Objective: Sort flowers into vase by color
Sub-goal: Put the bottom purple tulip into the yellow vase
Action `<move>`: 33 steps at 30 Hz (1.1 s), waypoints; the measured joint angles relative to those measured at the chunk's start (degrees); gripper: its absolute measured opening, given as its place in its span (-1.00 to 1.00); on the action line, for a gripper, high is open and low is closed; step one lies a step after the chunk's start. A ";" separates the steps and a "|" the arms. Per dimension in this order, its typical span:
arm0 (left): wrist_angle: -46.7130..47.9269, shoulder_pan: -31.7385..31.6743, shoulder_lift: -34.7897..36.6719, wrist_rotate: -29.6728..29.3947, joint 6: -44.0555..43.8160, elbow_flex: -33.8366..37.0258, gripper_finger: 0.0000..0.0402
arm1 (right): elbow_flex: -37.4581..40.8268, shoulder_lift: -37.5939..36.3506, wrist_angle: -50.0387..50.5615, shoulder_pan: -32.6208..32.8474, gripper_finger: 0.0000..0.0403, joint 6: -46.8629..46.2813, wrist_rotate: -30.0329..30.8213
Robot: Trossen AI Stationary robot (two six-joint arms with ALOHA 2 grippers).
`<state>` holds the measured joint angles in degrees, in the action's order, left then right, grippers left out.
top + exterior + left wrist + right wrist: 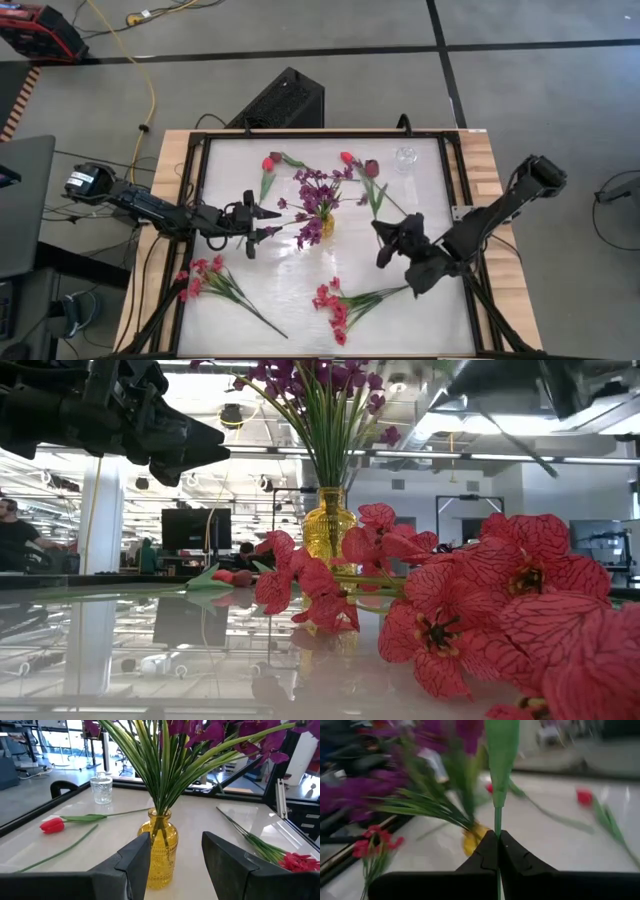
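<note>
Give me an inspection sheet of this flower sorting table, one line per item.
Surface: white table top in a black frame, on wood.
Job's things: yellow vase at centre holds purple flowers; clear glass vase empty at the far edge; red tulips lie near it; red-pink sprigs and lie at the near edge.
Clutter: nothing seen.
Grippers: left gripper open, facing the yellow vase; right gripper shut on a green stem.
Cables: yellow cable on the floor.
Surroundings: black box behind the table; a person in the room.
</note>
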<state>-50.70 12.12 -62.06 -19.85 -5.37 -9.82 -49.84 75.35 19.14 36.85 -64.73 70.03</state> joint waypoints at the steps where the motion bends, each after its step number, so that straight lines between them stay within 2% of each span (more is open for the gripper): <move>1: 0.00 0.00 0.00 0.01 0.00 0.00 -0.17 | 0.00 0.00 -4.01 0.14 -0.88 5.66 0.78; 4: 0.00 0.00 0.00 -0.16 0.00 0.00 -0.17 | 0.00 0.00 -17.24 0.34 -0.88 23.46 2.11; 7: 0.00 0.00 0.00 -0.43 0.00 0.00 -0.17 | 0.00 0.00 -29.25 0.30 -0.88 41.07 -0.76; 12: 0.00 0.00 0.00 -0.47 0.00 0.00 -0.17 | 2.23 -0.02 -48.51 -1.65 -0.88 64.08 -10.50; 16: 0.00 0.00 0.00 -0.45 -1.02 0.02 -0.17 | 7.79 -0.11 -69.10 -4.66 -0.88 78.53 -23.92; 19: 0.00 0.00 0.00 -0.46 -1.43 0.02 -0.17 | 12.90 -0.15 -79.27 -8.09 -0.88 80.89 -32.70; 23: 0.10 0.00 0.00 -0.43 -1.86 0.02 -0.17 | 17.99 -0.11 -85.10 -13.62 -0.88 78.43 -43.52; 29: 0.38 0.00 0.00 -0.48 -1.36 0.02 -0.17 | 19.04 2.71 -78.26 -19.35 -0.88 76.56 -48.52; 33: 0.37 -0.38 0.00 -0.58 -1.39 0.02 -0.17 | 18.93 7.52 -90.25 -21.59 -0.88 80.95 -58.08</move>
<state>-50.33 11.74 -62.06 -20.43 -6.76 -9.80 -30.91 82.87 -71.12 15.26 16.23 11.95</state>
